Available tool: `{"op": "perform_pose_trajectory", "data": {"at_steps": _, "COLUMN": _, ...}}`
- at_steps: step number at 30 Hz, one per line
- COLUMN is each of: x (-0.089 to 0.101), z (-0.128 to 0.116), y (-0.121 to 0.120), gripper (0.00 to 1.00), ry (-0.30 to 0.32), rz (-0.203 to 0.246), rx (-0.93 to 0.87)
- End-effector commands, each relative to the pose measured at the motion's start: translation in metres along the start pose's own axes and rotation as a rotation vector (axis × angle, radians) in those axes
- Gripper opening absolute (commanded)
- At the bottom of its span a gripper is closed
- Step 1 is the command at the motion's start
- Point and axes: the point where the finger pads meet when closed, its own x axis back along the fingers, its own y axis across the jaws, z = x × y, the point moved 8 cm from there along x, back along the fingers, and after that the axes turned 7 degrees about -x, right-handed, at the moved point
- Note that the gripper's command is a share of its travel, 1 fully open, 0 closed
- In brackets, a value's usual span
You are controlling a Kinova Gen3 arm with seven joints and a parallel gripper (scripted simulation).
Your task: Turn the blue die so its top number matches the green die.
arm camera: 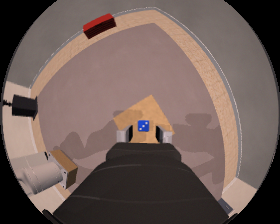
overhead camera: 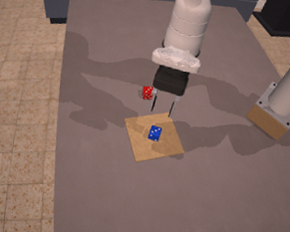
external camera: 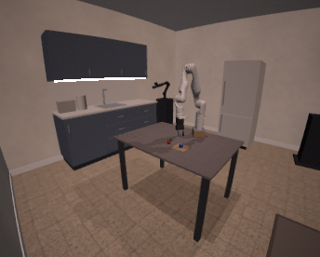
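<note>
The gripper hung spread and empty over the mat's far edge. The blue die lay on the mat mid-table. The grey table stood in a kitchen. A red die sat beside the fingers; only the exterior view showed a fridge.

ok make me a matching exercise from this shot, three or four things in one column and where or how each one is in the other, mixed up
Things:
1. blue die
2. red die
3. mat
4. tool

Places or states:
A. open, holding nothing, above the mat's far edge
B. flat on the table, under a die
C. on the bare table, off the mat
D. lying on the mat

Pairs: 1-D, 2-C, 3-B, 4-A
</note>
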Motion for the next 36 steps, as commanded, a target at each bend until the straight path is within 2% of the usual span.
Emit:
{"op": "perform_pose_trajectory", "data": {"at_steps": 1, "x": 0.002, "z": 0.012, "y": -0.005, "gripper": 0.87, "ry": -0.025, "rz": -0.005, "rx": 0.026}}
{"op": "perform_pose_trajectory", "data": {"at_steps": 7, "x": 0.004, "z": 0.016, "y": -0.005, "gripper": 0.87, "ry": -0.052, "rz": -0.012, "rx": 0.025}}
{"op": "perform_pose_trajectory", "data": {"at_steps": 16, "x": 0.004, "z": 0.016, "y": -0.005, "gripper": 0.87, "ry": -0.058, "rz": -0.014, "rx": 0.025}}
{"op": "perform_pose_trajectory", "data": {"at_steps": 17, "x": 0.004, "z": 0.016, "y": -0.005, "gripper": 1.00, "ry": -0.058, "rz": -0.014, "rx": 0.025}}
{"op": "perform_pose_trajectory", "data": {"at_steps": 29, "x": 0.002, "z": 0.016, "y": -0.005, "gripper": 1.00, "ry": -0.058, "rz": -0.014, "rx": 0.024}}
{"op": "perform_pose_trajectory", "data": {"at_steps": 34, "x": -0.019, "z": 0.008, "y": -0.004, "gripper": 1.00, "ry": -0.058, "rz": -0.012, "rx": 0.021}}
{"op": "perform_pose_trajectory", "data": {"at_steps": 36, "x": -0.021, "z": 0.008, "y": -0.004, "gripper": 1.00, "ry": -0.058, "rz": -0.012, "rx": 0.021}}
